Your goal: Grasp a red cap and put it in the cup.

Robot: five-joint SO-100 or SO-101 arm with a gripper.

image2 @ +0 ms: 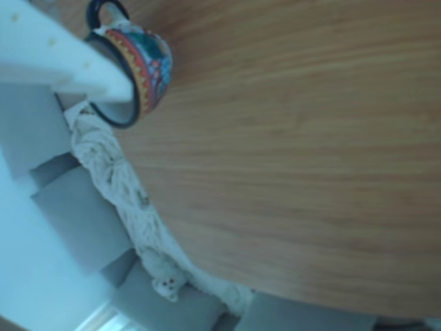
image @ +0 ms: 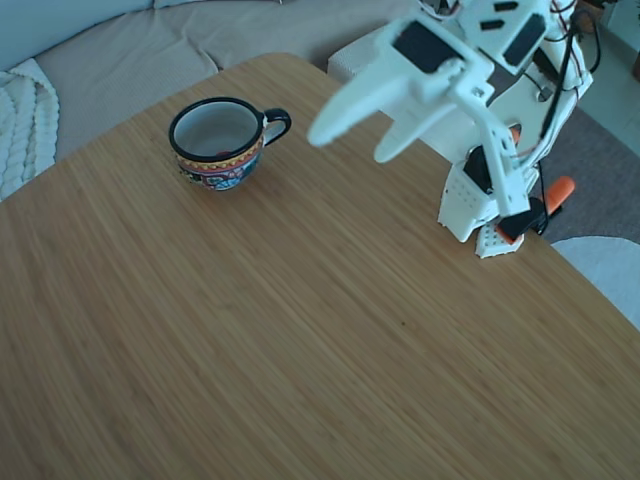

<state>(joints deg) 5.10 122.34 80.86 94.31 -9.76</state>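
Hovering above the wooden table (image: pixel 300 330), the white gripper (image: pixel 350 143) has its fingers spread apart, holding nothing. The cup (image: pixel 218 142) shows a colourful patterned band but no readable writing.

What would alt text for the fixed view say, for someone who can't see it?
A white robot arm hangs above a round wooden table, its empty jaws spread open and pointing toward a patterned cup with a black rim and handle. No red cap shows on the table; a hint of red sits low inside the cup. A grey sofa lies behind.
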